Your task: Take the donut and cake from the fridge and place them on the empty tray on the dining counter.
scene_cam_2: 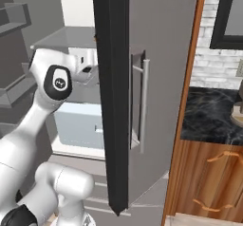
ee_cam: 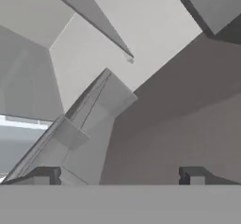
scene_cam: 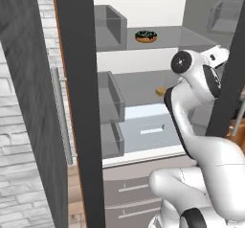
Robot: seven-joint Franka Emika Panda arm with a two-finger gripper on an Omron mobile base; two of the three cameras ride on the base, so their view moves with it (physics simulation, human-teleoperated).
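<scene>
The fridge (scene_cam: 76, 78) stands open, its white inside and glass shelves in view. On the upper shelf lies the donut (scene_cam: 146, 36), dark-iced with sprinkles. One shelf lower sits the cake (scene_cam: 161, 92), a tiny orange block beside my arm's elbow. My arm reaches into the fridge with its wrist (scene_cam: 215, 57) at upper-shelf height, to the right of the donut and apart from it. In the hand view my gripper (ee_cam: 117, 177) is open, its fingertips (ee_cam: 44, 176) wide apart with nothing between them, facing grey bins and the white wall. The tray and the dining counter are out of view.
Grey bins (scene_cam: 109, 26) line the fridge's left side at three heights. The right door's dark edge flanks my arm closely. The right door with its bar handle (scene_cam_2: 144, 106) stands beside a black marble counter (scene_cam_2: 209, 116) on wooden cabinets.
</scene>
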